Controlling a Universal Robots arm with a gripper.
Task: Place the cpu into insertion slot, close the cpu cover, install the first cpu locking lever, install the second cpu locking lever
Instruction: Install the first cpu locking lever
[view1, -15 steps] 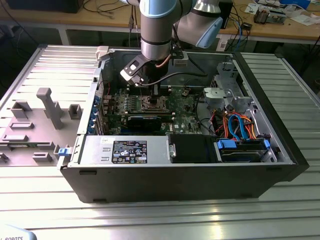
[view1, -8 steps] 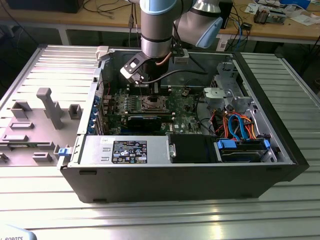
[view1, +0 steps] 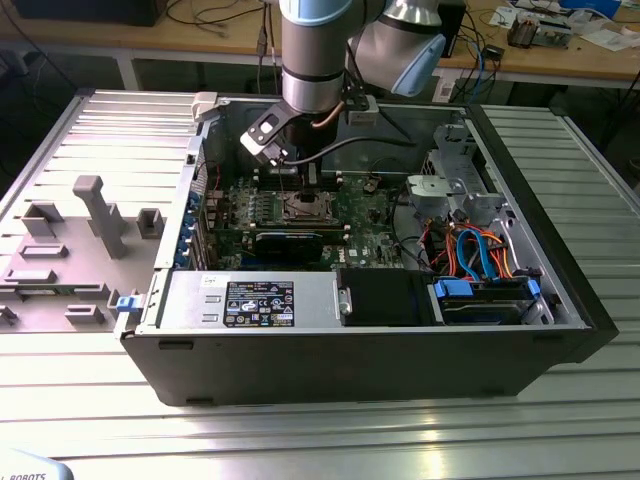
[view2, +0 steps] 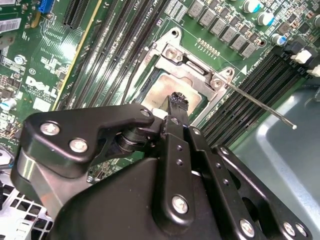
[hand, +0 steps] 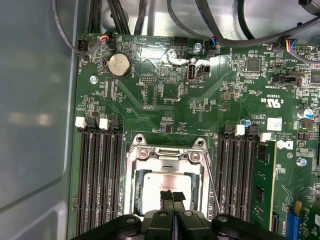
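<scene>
The cpu (hand: 155, 187) lies in the insertion slot (hand: 167, 152) on the green board, its dull silver top showing through the window of the cpu cover (hand: 132, 186), which lies flat around it. In both wrist views my gripper (hand: 172, 196) is shut, its black fingertips (view2: 177, 100) pressed together just over the cpu's edge with nothing held between them. One thin locking lever (view2: 262, 107) sticks out free from a corner of the socket; another runs along the socket's side (hand: 213, 187). In the exterior view my gripper (view1: 298, 192) reaches down into the open case over the insertion slot (view1: 303, 208).
Long black memory slots (hand: 100, 180) flank the socket on both sides (hand: 240, 175). Cables (hand: 210, 20) cross the case wall beyond the board. In the exterior view, the case holds a silver power unit (view1: 385, 297), drive bays with blue and orange cables (view1: 480, 255), and its tall walls (view1: 180, 200) close in.
</scene>
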